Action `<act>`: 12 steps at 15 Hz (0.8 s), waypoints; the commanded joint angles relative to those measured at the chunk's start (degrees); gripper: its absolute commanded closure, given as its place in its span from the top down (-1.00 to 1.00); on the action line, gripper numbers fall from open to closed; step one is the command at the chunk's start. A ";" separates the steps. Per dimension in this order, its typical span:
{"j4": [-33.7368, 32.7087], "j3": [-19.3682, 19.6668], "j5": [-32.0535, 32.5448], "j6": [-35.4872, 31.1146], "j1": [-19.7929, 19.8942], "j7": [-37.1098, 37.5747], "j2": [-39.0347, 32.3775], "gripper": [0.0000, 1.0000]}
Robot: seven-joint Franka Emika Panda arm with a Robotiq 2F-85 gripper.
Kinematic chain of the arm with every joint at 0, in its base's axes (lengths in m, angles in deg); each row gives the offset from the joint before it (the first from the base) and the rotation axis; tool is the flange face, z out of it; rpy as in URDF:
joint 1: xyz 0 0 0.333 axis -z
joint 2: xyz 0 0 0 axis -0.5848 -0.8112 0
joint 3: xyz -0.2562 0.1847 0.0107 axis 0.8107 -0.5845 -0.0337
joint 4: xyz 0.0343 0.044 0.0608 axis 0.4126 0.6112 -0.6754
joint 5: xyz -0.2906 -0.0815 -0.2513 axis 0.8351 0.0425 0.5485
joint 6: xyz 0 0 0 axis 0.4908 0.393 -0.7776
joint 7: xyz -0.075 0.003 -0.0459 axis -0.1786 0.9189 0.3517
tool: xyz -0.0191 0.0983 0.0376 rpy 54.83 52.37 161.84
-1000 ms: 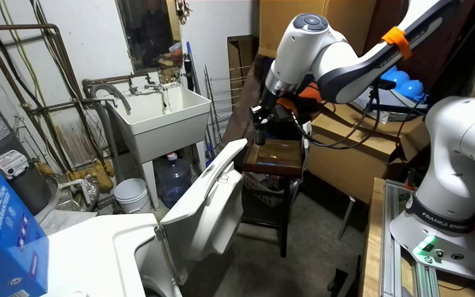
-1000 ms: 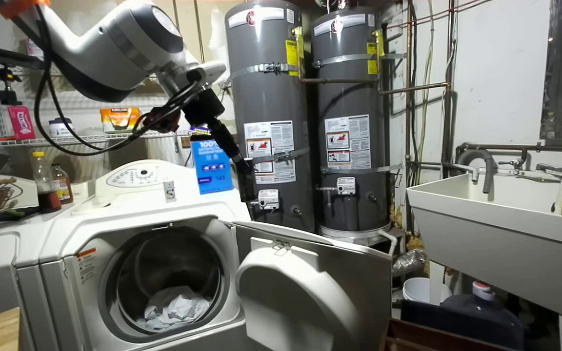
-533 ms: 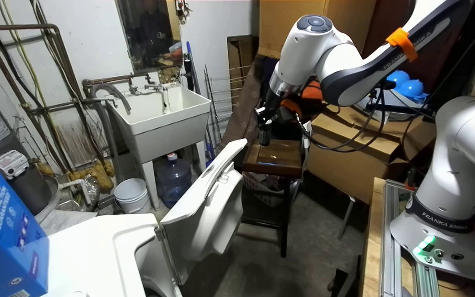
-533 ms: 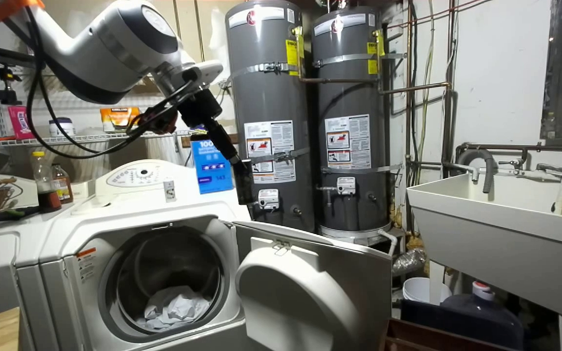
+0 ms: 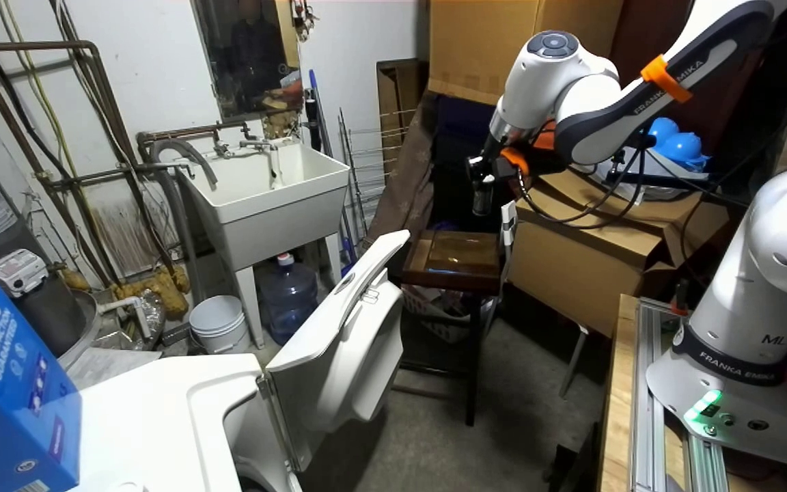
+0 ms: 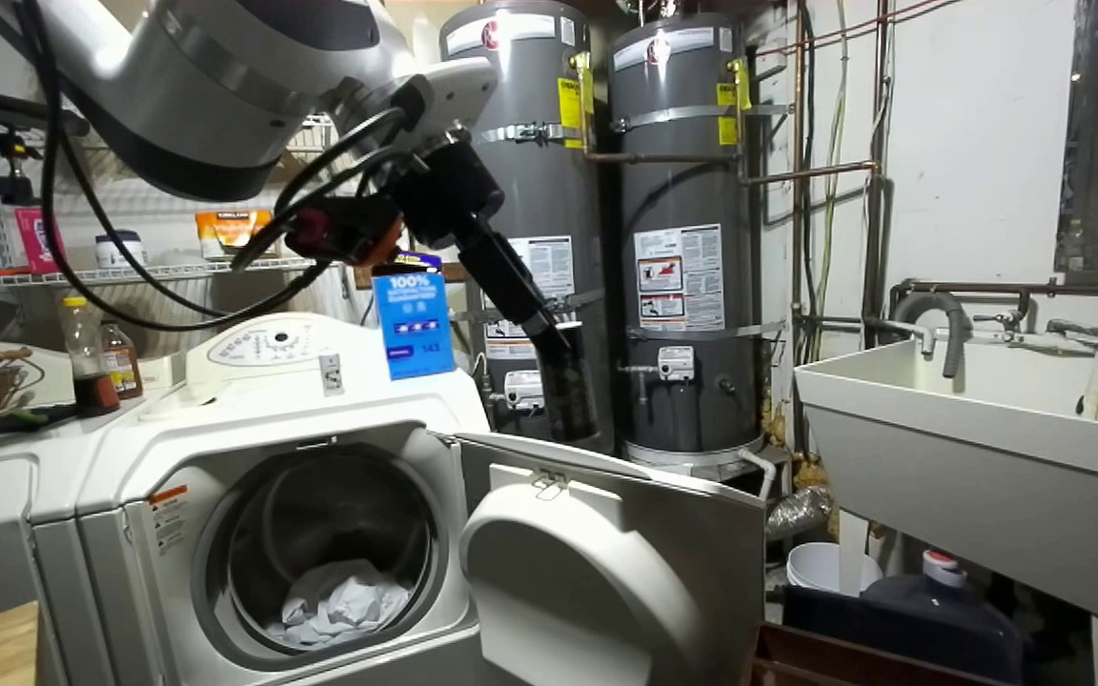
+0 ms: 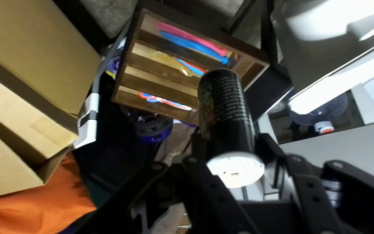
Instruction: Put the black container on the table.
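The black container is a cylinder with a printed side and a white end. It shows in the wrist view (image 7: 224, 120) and in both exterior views (image 5: 482, 201) (image 6: 570, 386). My gripper (image 7: 232, 146) is shut around it near its white end and holds it in the air, slightly tilted. The table (image 5: 438, 277) has a square dark-brown top; the container hangs above its back right part in that exterior view. In the wrist view the table's top (image 7: 203, 31) shows slots with pink and blue utensils. Only a brown corner (image 6: 844, 662) shows in an exterior view.
The open white dryer door (image 5: 335, 335) stands close beside the table. A white folded frame (image 5: 508, 222) rises at the table's edge. A large cardboard box (image 5: 574, 260) is behind it. The sink (image 5: 284, 225) stands at the wall. A basket (image 5: 448, 318) is below the tabletop.
My gripper and the held container have moved right and slightly up in an exterior view, and right, lower and nearer the camera in the opposite one. The grasp stays the same.
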 commanded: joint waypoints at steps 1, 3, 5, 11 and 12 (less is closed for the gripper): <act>-0.53 4.79 4.86 -7.36 5.49 1.03 -2.31 -0.60; -1.60 7.38 1.55 -10.83 5.29 -1.17 -4.30 -0.60; -0.43 7.35 2.33 -9.03 5.40 -0.92 -2.51 -0.10; -0.92 7.51 2.26 -9.94 5.27 -0.93 -3.69 -0.10; -0.94 7.51 2.26 -9.94 5.27 -0.93 -3.69 -0.60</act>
